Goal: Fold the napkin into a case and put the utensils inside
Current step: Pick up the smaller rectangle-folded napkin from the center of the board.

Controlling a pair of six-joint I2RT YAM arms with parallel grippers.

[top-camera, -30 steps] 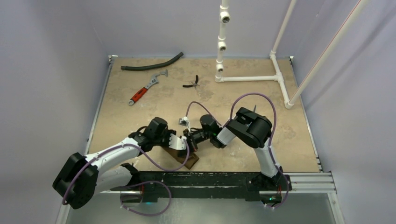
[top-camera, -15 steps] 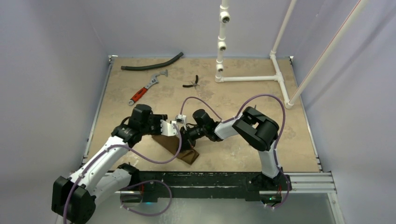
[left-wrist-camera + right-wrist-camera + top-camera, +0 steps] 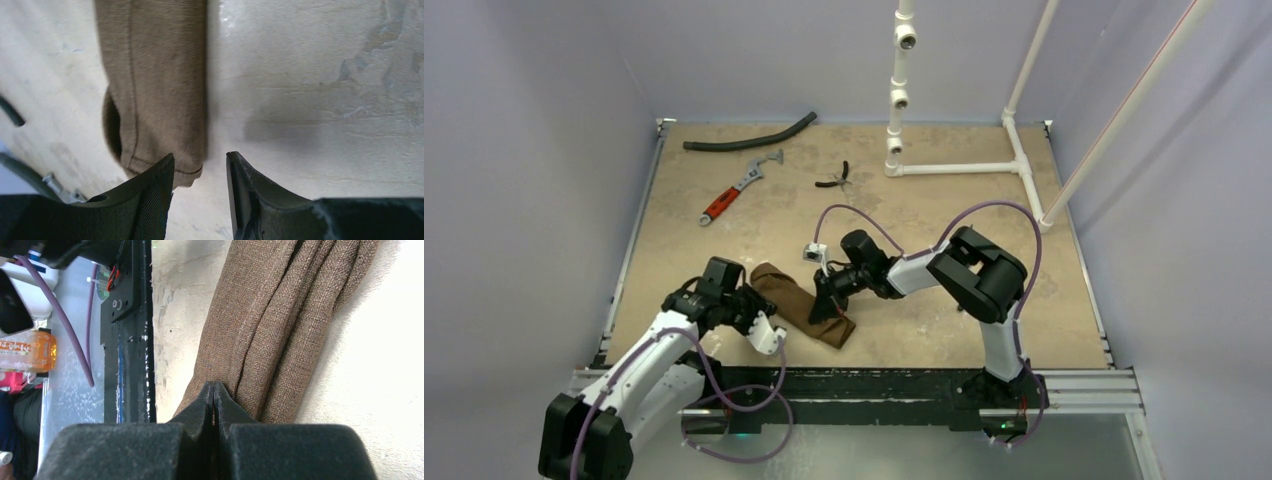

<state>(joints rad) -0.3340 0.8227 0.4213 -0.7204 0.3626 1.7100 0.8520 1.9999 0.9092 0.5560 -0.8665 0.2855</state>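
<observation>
**Top view:** Two robot arms flank one brown napkin point(image 3: 789, 295), folded into a long bundle. It lies slantwise on the near middle of the tan table point(image 3: 944, 330), its far end to the left and its near end to the right. The left gripper point(image 3: 769, 338) hangs just beside the bundle's near-left side. The right gripper point(image 3: 828, 303) rests on its right half. One black hose point(image 3: 749, 137), one red-handled wrench point(image 3: 739, 187) and one small pair of pliers point(image 3: 834, 178) lie far back, well apart from the cloth. One white pipe frame point(image 3: 954, 168) stands at the far right.

**Left wrist:** The left gripper point(image 3: 200, 160) has its two fingers partly apart over bare table, holding nothing. The napkin point(image 3: 155, 75) ends just beyond one finger.

**Right wrist:** The right gripper point(image 3: 214, 387) has its two fingers pressed tight together, tips against a fold of the napkin point(image 3: 280, 325). Whether any cloth is caught between them cannot be told. One black rail point(image 3: 127, 340) and one purple cable point(image 3: 65, 325) run alongside.
</observation>
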